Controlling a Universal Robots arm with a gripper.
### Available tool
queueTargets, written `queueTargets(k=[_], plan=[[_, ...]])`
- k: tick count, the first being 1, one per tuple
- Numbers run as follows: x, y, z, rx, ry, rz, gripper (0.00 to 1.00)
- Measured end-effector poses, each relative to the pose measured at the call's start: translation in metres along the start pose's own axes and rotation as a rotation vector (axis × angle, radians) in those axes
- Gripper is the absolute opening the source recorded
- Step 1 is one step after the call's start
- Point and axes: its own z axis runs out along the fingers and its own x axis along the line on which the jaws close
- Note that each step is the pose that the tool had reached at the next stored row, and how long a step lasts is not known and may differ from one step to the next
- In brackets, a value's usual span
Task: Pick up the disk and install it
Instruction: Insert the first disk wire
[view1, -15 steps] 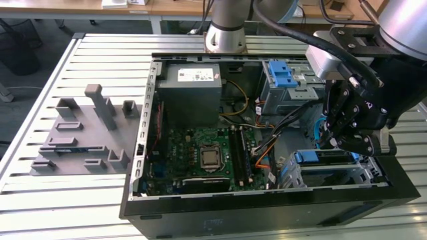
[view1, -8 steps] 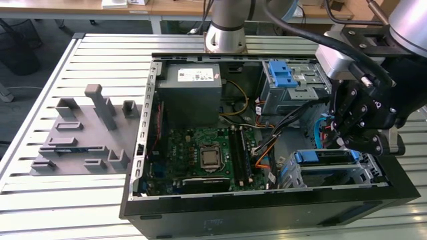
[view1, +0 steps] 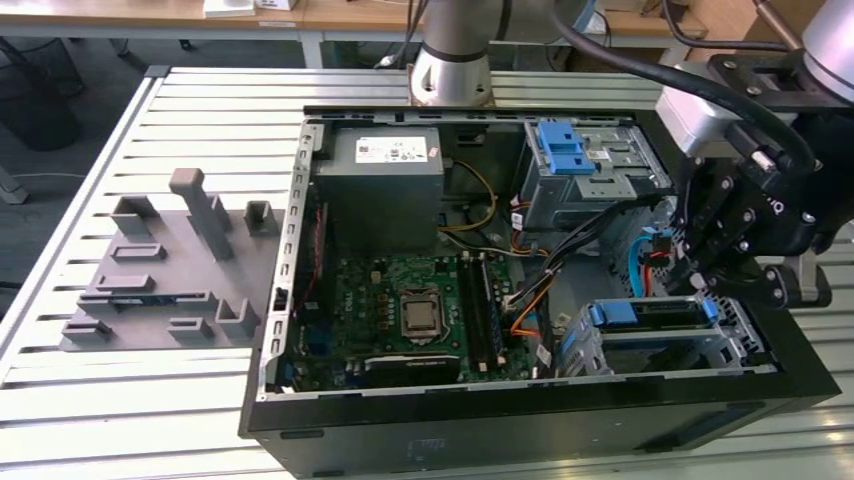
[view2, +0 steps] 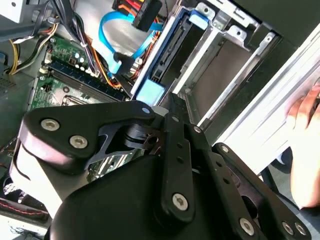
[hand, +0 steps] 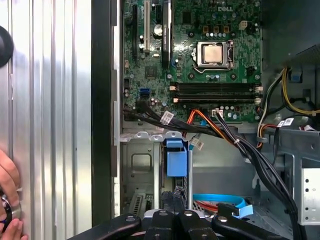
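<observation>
Computer case (view1: 534, 410) lay open on table (view1: 200, 100), disk (view1: 650, 313) seated in near-right drive cage (view1: 741, 345), gripper (view1: 714, 275) just above it, fingers shut, person's hand (hand: 9, 200) on table.

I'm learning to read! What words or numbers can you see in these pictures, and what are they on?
Only "DELL" reads clearly enough to quote.
White sticker on the power supply: too small.
Print on the motherboard: "DELL", the rest too small.
Cable tags: blurred.

The computer case (view1: 534, 400) sits on the counter (view1: 80, 390); a parts stand (view1: 167, 270) lies at the exterior view's left.
</observation>
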Motion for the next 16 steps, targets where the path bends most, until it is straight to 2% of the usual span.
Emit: queueTargets(k=[10, 16], plan=[[-0.0037, -0.011, 0.0005, -0.0001, 0.0, 0.0, 0.11], [-0.0094, -0.0169, 0.0009, 0.0, -0.0001, 0.0, 0.11]])
